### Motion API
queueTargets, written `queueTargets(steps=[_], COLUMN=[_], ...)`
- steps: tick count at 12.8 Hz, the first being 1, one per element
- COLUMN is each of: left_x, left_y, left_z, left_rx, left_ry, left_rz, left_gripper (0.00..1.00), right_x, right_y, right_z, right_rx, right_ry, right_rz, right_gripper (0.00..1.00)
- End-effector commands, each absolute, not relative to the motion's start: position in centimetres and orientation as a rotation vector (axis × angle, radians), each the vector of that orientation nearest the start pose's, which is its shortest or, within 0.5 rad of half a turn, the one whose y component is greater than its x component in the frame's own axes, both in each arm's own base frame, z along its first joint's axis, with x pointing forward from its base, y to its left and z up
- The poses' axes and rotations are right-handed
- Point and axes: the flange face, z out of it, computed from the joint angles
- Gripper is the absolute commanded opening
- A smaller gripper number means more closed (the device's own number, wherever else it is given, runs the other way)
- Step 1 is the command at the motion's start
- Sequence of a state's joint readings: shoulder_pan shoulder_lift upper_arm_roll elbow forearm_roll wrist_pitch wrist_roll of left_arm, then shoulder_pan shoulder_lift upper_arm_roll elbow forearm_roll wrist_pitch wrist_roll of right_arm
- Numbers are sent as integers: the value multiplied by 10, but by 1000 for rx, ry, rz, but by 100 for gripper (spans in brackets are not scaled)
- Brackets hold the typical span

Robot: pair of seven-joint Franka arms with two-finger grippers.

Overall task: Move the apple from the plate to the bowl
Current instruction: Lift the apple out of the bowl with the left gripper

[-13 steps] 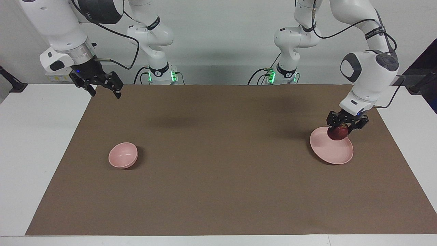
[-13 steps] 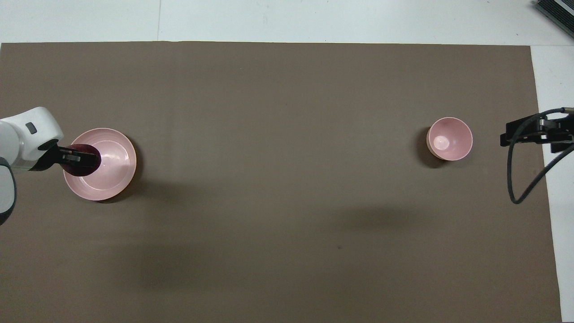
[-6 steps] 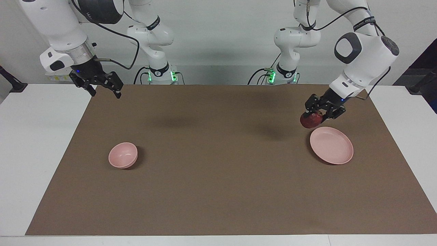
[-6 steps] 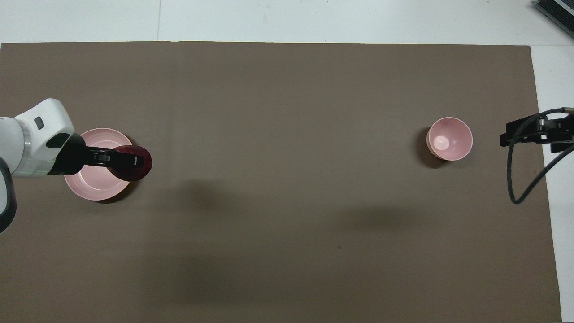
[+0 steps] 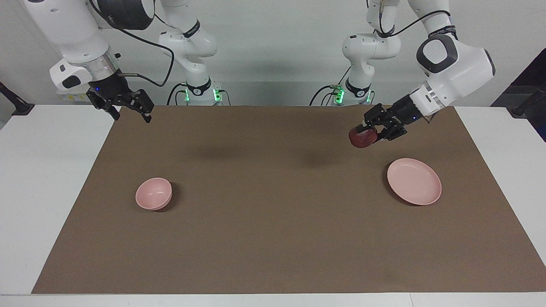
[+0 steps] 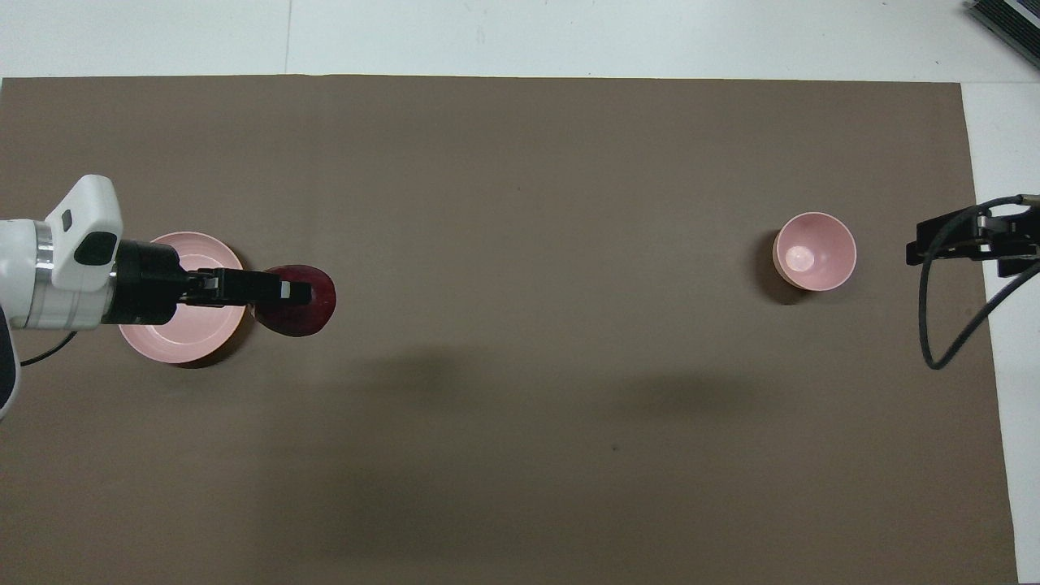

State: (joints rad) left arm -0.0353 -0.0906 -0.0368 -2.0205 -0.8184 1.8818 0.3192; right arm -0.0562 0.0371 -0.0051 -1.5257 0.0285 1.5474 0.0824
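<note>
My left gripper [image 5: 366,133] is shut on the dark red apple [image 5: 361,138] and holds it up in the air over the brown mat, just off the plate toward the table's middle; it also shows in the overhead view [image 6: 288,292] with the apple [image 6: 309,313]. The flat pale pink plate [image 5: 414,181] [image 6: 175,337] lies empty at the left arm's end. The small deep pink bowl [image 5: 153,194] [image 6: 814,251] stands empty toward the right arm's end. My right gripper [image 5: 128,110] [image 6: 967,240] waits open in the air over the mat's edge at its own end.
A brown mat [image 5: 273,238] covers most of the white table [image 5: 42,179]. A black cable [image 6: 934,325] hangs from the right arm by the mat's edge. A dark object [image 6: 1007,24] sits at the table's corner farthest from the robots.
My left gripper has lifted the apple off the plate and carried it up and toward the table's middle. The plate now lies empty. The right arm has not moved.
</note>
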Motion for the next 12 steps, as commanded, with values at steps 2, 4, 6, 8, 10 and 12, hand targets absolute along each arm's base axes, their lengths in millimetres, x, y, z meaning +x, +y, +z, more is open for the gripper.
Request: queueTargets(steps=[2,4,6,8,10,12], left_x=[520,517,514,515,516,516], left_y=[-114,-134,-137,-137,-137,-137], left_z=[520,523,528,531,532,531], left_rx=[2229,2174,2127,2077,2055,2055], left_ry=[-111,-115,-95,-64,-53,-50], left_rz=[57,47,52,60,64,66], left_gripper=[0,0,0,0,0,0], right_x=[558,557,557,556,556,553], right_y=[-31,-33,-45,-40,-34,-25], right_z=[626,626,626,624,612,595], right_rx=[-3086,-3105,-3086,-3103,-3101,-3074], right_ry=[202,180,226,195,206,337], right_rz=[28,31,25,35,12,65], right_gripper=[100,100,100,100,100,100])
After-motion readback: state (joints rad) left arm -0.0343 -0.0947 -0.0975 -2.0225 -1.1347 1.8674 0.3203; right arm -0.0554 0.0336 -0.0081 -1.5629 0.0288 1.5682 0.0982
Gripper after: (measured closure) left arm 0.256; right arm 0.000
